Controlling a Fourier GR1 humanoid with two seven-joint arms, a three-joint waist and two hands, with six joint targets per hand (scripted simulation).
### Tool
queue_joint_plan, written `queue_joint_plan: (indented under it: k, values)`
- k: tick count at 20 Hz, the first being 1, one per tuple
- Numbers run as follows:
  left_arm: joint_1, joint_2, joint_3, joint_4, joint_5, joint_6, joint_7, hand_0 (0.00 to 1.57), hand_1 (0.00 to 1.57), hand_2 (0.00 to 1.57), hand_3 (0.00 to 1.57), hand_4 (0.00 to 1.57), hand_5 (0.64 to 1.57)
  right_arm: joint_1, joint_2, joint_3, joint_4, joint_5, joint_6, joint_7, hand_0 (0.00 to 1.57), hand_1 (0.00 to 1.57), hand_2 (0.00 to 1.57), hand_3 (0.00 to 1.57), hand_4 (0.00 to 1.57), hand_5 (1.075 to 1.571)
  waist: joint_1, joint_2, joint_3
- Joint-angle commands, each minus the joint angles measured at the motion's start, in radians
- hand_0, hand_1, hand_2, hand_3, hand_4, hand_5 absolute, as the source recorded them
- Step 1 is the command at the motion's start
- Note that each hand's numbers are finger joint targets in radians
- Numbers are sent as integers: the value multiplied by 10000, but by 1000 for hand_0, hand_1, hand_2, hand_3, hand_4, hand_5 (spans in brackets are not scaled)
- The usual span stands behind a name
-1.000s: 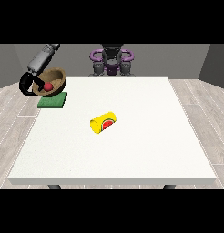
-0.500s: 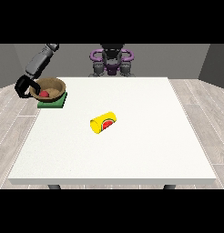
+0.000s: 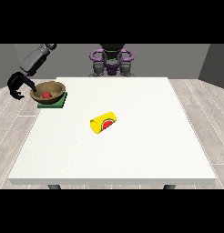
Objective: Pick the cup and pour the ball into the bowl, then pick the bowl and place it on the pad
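Note:
A brown wooden bowl (image 3: 49,90) rests upright on the green pad (image 3: 54,101) at the table's far left. A red ball (image 3: 46,94) lies inside the bowl. In the middle of the table, a yellow cup (image 3: 103,122) with a watermelon picture lies on its side. The hand at the view's left (image 3: 17,86) hangs just left of the bowl, past the table's edge. It is open, with relaxed fingers that hold nothing, and one fingertip still reaches the bowl's rim. No hand shows at the view's right.
The white table (image 3: 145,136) spreads wide to the right of and in front of the cup. The robot's torso (image 3: 111,61) stands behind the far edge. The grey arm (image 3: 35,58) slants down over the table's left corner.
The bowl with the ball has come down from a tilted hold onto the green pad. The hand at the view's left has let go and drawn off to the left.

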Motion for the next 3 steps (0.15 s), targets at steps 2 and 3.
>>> queue_joint_plan:
  k: [2,3]
  values:
    - [30,60,-159,246,-2,-20,258,0,0,0,0,0,1515,-676,-511,-169,-80,-272,333,764,200,200,300,446,0,1476,-102,-336,-6]
    - [149,-167,-295,176,-65,45,229,0,0,0,0,0,1515,-763,-728,-146,-29,-289,493,1259,134,134,280,375,0,1467,-139,-683,-10]
